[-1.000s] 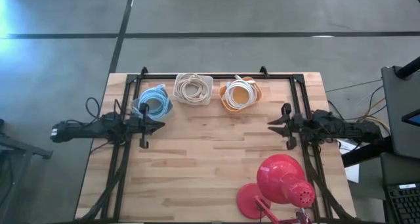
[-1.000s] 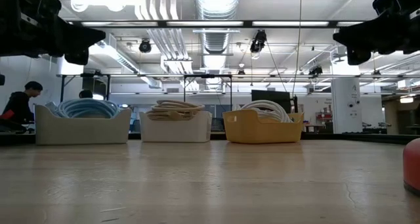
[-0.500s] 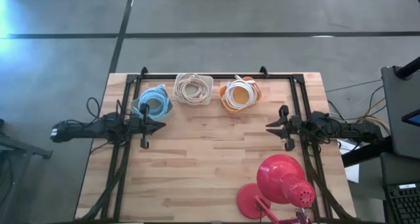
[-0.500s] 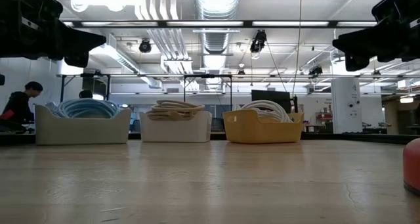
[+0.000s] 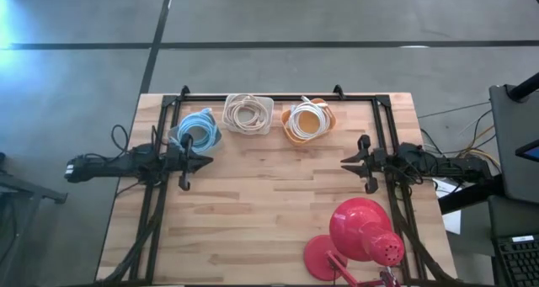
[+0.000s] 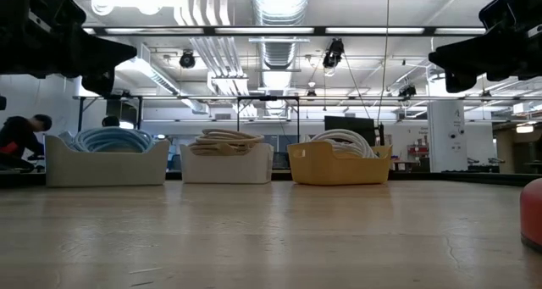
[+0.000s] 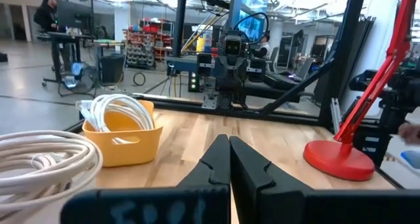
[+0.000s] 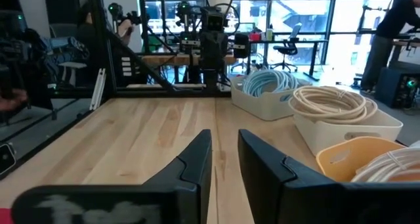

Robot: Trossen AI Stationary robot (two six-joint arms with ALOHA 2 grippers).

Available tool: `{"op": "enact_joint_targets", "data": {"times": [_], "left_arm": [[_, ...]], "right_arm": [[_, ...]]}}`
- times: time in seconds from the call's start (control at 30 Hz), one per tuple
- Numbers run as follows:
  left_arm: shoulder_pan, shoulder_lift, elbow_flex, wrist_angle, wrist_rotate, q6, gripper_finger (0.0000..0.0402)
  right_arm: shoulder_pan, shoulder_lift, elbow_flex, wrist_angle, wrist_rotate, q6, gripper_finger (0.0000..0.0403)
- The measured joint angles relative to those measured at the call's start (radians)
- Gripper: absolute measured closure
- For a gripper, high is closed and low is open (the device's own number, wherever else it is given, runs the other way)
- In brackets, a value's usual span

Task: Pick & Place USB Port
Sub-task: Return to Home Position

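Note:
No separate USB port shows. Three bins stand in a row at the table's far edge: a white bin with a blue coiled cable [image 5: 195, 129], a white bin with a beige cable [image 5: 248, 113] and a yellow bin with a white cable [image 5: 307, 121]. My left gripper [image 5: 208, 161] hovers level at the table's left, just near of the blue-cable bin, its fingers [image 7: 220, 159] shut on nothing. My right gripper [image 5: 344, 162] hovers level at the table's right. A narrow gap shows between its fingertips [image 8: 224, 142], and nothing is in it.
A red desk lamp [image 5: 362, 236] stands at the near right, its base on the table. A black frame [image 5: 261, 95] runs along the table's far, left and right sides. Bare wood [image 5: 269, 194] lies between the two grippers. People and desks show in the room beyond.
My left gripper has rolled slightly about the line it points along, staying in place and shut.

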Motion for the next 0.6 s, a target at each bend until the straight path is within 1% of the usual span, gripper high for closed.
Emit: {"op": "enact_joint_targets", "data": {"times": [0.43, 0.6], "left_arm": [[0.000, 0.000, 0.000, 0.001, 0.000, -0.008, 0.0401], [0.000, 0.000, 0.000, 0.001, -0.001, -0.008, 0.0401]], "right_arm": [[0.000, 0.000, 0.000, 0.000, 0.000, 0.001, 0.0312], [0.000, 0.000, 0.000, 0.000, 0.000, 0.001, 0.0315]]}}
